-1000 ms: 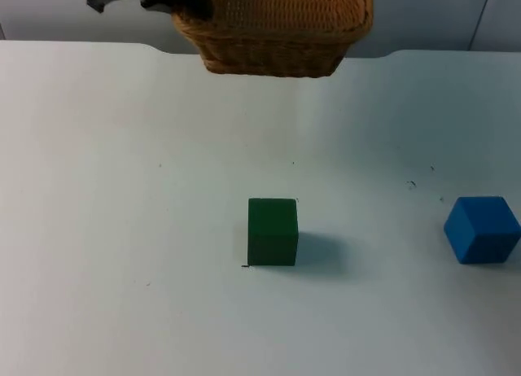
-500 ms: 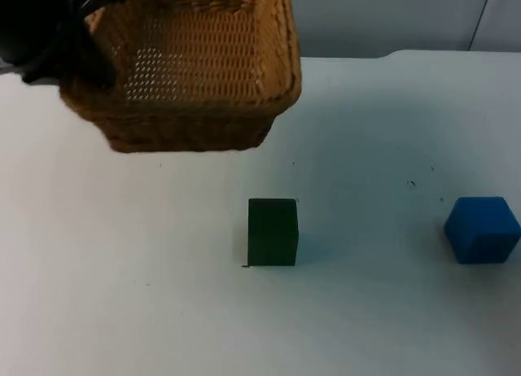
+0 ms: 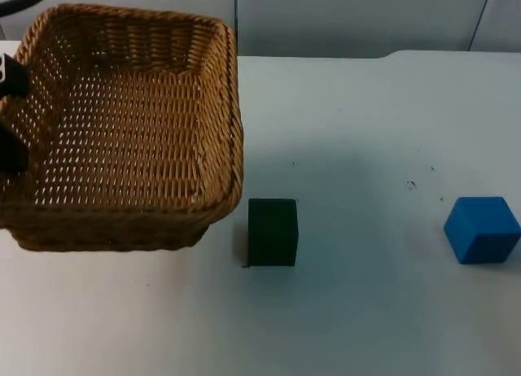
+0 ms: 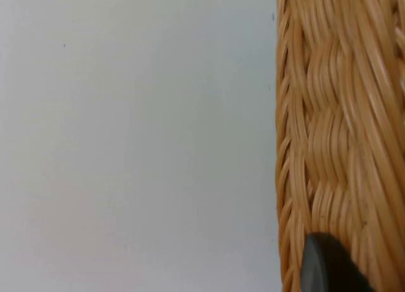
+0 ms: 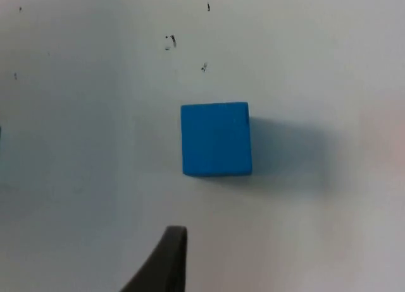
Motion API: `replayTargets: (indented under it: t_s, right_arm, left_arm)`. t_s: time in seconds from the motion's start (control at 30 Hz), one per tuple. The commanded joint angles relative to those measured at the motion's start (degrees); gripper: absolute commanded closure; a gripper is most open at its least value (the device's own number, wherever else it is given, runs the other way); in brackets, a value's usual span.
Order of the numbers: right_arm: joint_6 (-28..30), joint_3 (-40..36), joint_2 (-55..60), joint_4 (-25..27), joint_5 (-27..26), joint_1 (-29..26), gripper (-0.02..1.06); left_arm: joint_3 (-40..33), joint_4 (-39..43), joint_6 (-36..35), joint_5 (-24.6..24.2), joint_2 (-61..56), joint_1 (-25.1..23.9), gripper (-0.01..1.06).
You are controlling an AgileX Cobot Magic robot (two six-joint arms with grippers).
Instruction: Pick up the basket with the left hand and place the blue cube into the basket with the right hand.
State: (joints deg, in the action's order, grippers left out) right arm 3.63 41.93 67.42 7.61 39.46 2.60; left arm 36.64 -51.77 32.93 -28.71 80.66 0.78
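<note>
- Over at the left of the worktop [image 3: 366,327], your basket [image 3: 130,140] now hangs with its mouth tipped toward the top camera, so you look straight into the bare weave. A second ago it was high at the far edge by the grey wall, showing mostly its outer side; it has since swung down, forward and to the left.
- Your left hand [image 3: 10,115] sits at the basket's left rim, and the wrist view shows one black fingertip [image 4: 326,267] lying against the woven wall [image 4: 342,127]. From that I judge it closed on the rim and carrying the basket.
- The basket's near right corner stands just beside the green cube [image 3: 273,232]; whether they touch I cannot tell. The green cube has not shifted.
- The blue cube [image 3: 482,229] rests at the right edge of the top view, well apart from the basket, exactly where it was a second ago.
- Your right hand hovers above the blue cube [image 5: 216,139], with one fingertip [image 5: 168,260] short of it. It holds nothing, and how wide it is open I cannot tell.
- What this means for you: the basket is lifted and presented, so the first half looks done. The pick of the blue cube is not yet begun. Mind the green cube, which lies between the blue cube and the basket.
</note>
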Motion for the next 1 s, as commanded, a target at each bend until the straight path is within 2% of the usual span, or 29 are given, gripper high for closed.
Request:
replayTargets:
  t_s: [0.0,0.2,0.3,0.4,0.63,0.97]
  right_arm:
    - [0.0,0.4,0.2,-0.3,-0.2,2.7,0.02]
    - [-5.3,0.4,0.5,-1.8,-3.1,7.1,0.02]
    - [-10.7,0.4,2.7,-5.5,-3.9,7.9,0.02]
    - [-11.2,0.4,5.1,-6.0,-4.6,7.9,0.02]
    - [-13.8,0.7,14.6,-6.0,-11.5,7.9,0.04]
    - [-14.3,6.4,24.3,-6.0,-11.9,7.9,0.04]
  left_arm:
    - [-1.3,-1.6,0.6,0.5,-1.4,-0.1,1.05]
    - [-2.2,-1.9,1.0,0.4,-1.6,-0.1,1.05]
    - [-2.2,-2.0,1.0,0.5,-1.6,-0.1,1.05]
    - [-2.2,-2.0,1.0,0.5,-1.6,-0.1,1.05]
    - [-2.2,-2.1,1.0,0.5,-1.6,-0.1,1.05]
    - [-2.2,-2.1,1.0,0.5,-1.6,-0.1,1.05]
